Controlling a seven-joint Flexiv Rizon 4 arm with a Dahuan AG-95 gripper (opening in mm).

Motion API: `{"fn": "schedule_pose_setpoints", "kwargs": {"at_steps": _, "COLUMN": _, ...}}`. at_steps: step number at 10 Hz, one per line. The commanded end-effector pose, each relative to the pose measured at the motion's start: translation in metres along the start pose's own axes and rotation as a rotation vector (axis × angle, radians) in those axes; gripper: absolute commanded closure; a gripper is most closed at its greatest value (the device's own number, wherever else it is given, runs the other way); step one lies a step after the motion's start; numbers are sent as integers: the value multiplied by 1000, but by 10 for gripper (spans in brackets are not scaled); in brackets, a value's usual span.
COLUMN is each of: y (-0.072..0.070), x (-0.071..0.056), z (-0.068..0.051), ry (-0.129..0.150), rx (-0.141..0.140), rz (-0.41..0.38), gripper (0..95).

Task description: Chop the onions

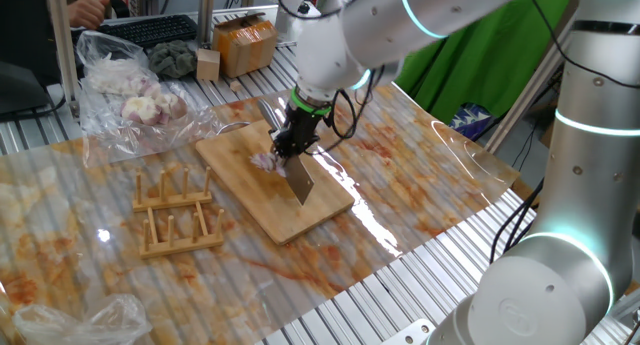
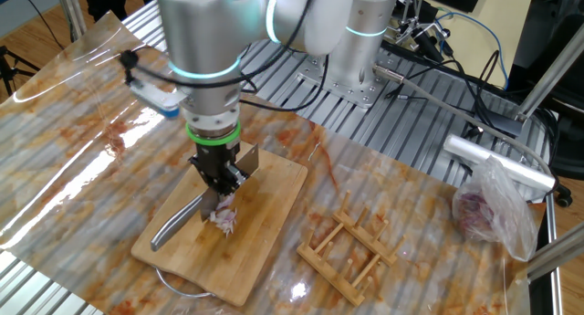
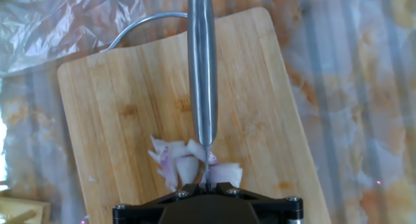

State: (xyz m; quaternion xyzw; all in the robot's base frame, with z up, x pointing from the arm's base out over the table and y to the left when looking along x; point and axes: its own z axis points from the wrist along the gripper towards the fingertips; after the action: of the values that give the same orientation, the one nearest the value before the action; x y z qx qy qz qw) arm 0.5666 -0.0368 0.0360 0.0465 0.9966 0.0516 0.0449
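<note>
A cluster of pale pinkish-white onion pieces [image 1: 263,162] lies on the wooden board [image 1: 310,213], near its middle. It also shows in the other fixed view [image 2: 224,220] and in the hand view [image 3: 185,164]. My gripper [image 1: 298,135] is shut on a steel knife [image 1: 301,180] and stands right over the onions. In the hand view the knife [image 3: 202,68] is seen edge-on, its blade down among the pieces and its handle pointing away across the board [image 3: 117,100]. The gripper [image 3: 205,185] hides the nearest pieces.
A wooden peg rack [image 1: 175,215] lies left of the board. A plastic bag of whole bulbs [image 1: 130,85] sits at the back left, with a cardboard box [image 1: 245,40] behind. Another crumpled bag [image 1: 80,320] lies at the front left. A metal ring [image 3: 140,21] juts from under the board.
</note>
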Motion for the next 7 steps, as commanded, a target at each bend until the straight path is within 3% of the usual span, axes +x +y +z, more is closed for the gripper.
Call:
{"fn": "schedule_pose_setpoints", "kwargs": {"at_steps": 1, "y": 3, "x": -3, "z": 9, "ry": 49, "rx": 18, "rz": 6, "gripper": 950}}
{"fn": "schedule_pose_setpoints", "kwargs": {"at_steps": 3, "y": 3, "x": -3, "z": 9, "ry": 38, "rx": 30, "rz": 1, "gripper": 950}}
{"fn": "schedule_pose_setpoints", "kwargs": {"at_steps": 7, "y": 6, "x": -5, "z": 3, "ry": 45, "rx": 28, "rz": 0, "gripper": 950}}
